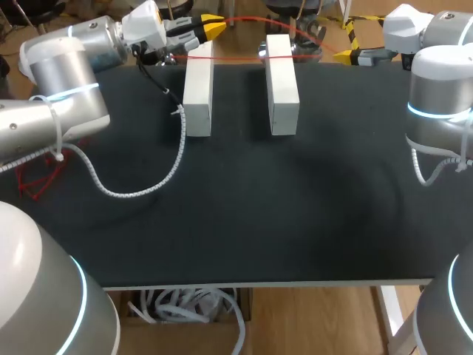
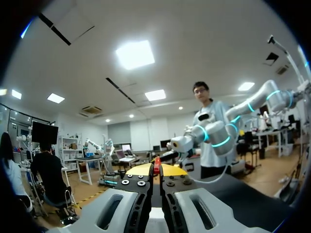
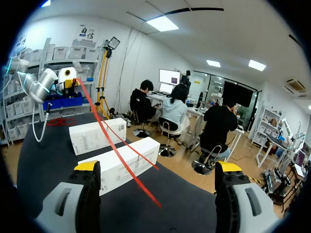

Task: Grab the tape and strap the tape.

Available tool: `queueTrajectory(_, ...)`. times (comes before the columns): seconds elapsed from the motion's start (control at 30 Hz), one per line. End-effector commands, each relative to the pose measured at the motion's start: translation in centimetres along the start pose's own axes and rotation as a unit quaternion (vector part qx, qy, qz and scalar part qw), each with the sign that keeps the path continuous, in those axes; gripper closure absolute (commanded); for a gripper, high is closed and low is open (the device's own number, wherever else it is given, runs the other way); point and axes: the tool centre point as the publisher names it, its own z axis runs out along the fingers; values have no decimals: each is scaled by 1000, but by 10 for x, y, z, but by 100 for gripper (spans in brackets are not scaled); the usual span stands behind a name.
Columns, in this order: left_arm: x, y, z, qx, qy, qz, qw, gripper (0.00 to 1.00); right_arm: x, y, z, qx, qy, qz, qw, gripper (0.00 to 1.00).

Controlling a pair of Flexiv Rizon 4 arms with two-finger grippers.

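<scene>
Tape point(image 1: 236, 57) stretched red across the frame's upper middle, over two white boxes point(image 1: 198, 89), pinched in the left gripper's point(image 1: 213, 28) closed fingers. The right gripper's point(image 3: 158, 170) fingers gaped empty. The grab looked half done, and they next had to close on its free end.

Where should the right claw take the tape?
Probably near its free end: the tape runs from the shut left claw across the boxes toward the open right claw. Come in from the right, along the strip, one finger on either side of the thin band.
</scene>
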Motion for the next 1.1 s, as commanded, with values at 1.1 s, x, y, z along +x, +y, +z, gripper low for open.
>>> queueTrajectory(1.1,1,8,1,-26,76,-5,997,100,5,12,-42,72,-34,182,980,0)
